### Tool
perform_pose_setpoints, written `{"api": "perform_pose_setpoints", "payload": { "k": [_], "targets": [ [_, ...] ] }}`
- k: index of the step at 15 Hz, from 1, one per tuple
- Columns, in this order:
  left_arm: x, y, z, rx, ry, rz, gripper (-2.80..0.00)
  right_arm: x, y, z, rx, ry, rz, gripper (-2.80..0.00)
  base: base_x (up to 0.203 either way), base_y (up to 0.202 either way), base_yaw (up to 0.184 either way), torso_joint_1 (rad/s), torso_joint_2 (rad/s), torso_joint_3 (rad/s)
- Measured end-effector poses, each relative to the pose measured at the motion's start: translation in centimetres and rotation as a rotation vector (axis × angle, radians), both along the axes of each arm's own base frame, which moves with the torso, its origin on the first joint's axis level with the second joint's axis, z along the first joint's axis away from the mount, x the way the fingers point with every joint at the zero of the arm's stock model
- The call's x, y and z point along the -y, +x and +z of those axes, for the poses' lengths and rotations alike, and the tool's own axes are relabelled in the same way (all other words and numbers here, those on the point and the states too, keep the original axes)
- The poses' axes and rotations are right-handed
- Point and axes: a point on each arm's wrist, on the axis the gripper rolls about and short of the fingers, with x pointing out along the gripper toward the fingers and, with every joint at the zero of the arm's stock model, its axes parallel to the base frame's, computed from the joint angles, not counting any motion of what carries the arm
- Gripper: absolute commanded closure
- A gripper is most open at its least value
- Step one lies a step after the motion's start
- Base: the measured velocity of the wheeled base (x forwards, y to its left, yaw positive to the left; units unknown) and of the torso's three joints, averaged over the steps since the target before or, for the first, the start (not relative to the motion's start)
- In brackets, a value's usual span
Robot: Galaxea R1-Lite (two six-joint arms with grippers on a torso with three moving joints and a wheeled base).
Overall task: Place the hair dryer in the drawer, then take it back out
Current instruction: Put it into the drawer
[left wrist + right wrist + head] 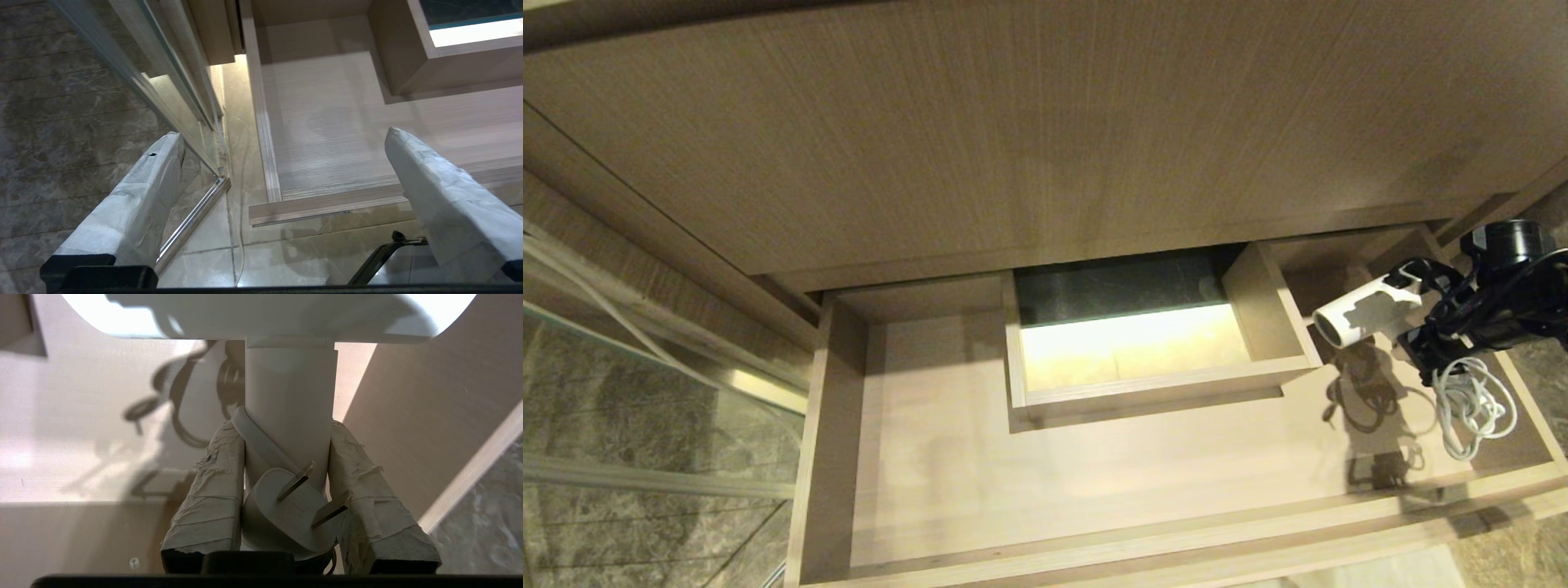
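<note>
Right end effector (286,465) grips hair dryer (1368,309).

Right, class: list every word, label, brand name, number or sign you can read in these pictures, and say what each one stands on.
None: no readable text in any view.
The hair dryer shows a plain white body, no brand visible.
Its plug shows bare prongs, no markings.
The drawer shows only wood grain.

No text, label, brand, number or sign can be read on anything in view.
</note>
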Motion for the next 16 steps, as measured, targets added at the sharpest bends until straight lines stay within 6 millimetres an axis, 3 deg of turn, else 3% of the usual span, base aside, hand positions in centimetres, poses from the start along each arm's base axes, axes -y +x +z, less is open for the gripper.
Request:
{"api": "perform_pose_setpoints", "payload": {
  "k": [4, 16],
  "targets": [
    [0.0, 0.0, 0.0, 0.001, 0.0, 0.001, -2.8, -1.6, 3.3, -0.6, 0.051, 0.016, 0.035, 0.0, 0.0, 0.0, 0.0, 0.0, 0.0, 0.0],
    [0.0, 0.0, 0.0, 0.002, 0.0, 0.0, -2.8, -2.4, 6.6, -1.9, 0.08, 0.009, 0.072, 0.0, 0.0, 0.0, 0.0, 0.0, 0.0, 0.0]
  ]
}}
